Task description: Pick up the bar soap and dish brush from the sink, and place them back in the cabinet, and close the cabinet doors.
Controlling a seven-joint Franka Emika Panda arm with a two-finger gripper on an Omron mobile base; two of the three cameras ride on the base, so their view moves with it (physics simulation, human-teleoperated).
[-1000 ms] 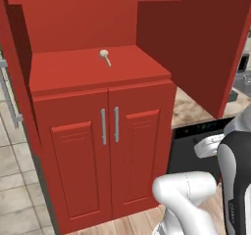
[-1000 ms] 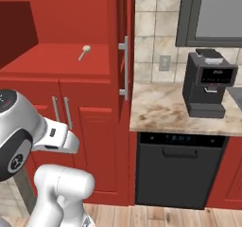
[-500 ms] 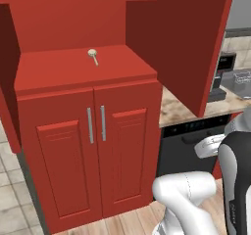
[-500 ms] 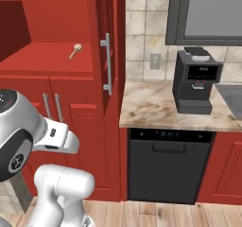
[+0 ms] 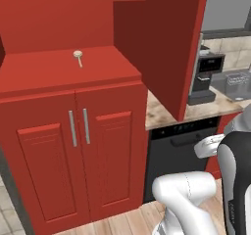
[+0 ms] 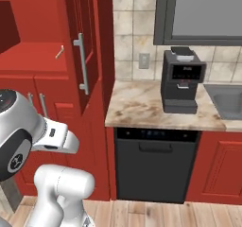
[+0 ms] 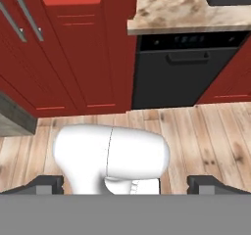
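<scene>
The dish brush [image 5: 77, 56], pale with a round head and thin handle, lies on the red shelf of the cabinet [image 5: 59, 28]; in the right base view the dish brush [image 6: 59, 52] shows behind the door. One of the cabinet doors [image 6: 85, 56] stands swung open, its silver bar handle towards me. The sink [image 6: 229, 100] shows as a dark basin at the right edge, with a wire rack [image 5: 238, 83] on it. The bar soap is out of view. My gripper [image 7: 126, 185] points down at the wooden floor, fingertips [image 7: 49, 184] wide apart, open with nothing between them.
A black coffee machine [image 6: 182, 82] stands on the marble counter [image 6: 142, 108] above a dark dishwasher [image 6: 153, 162]. Below the shelf are two smaller red doors with short handles [image 5: 78, 126]. The open door [image 5: 162, 48] juts out over the counter. Wooden floor [image 7: 211, 136] lies below.
The whole picture has slid left in both base views: the base has driven right. The coffee machine and sink edge have come into view. The brush stays on its shelf.
</scene>
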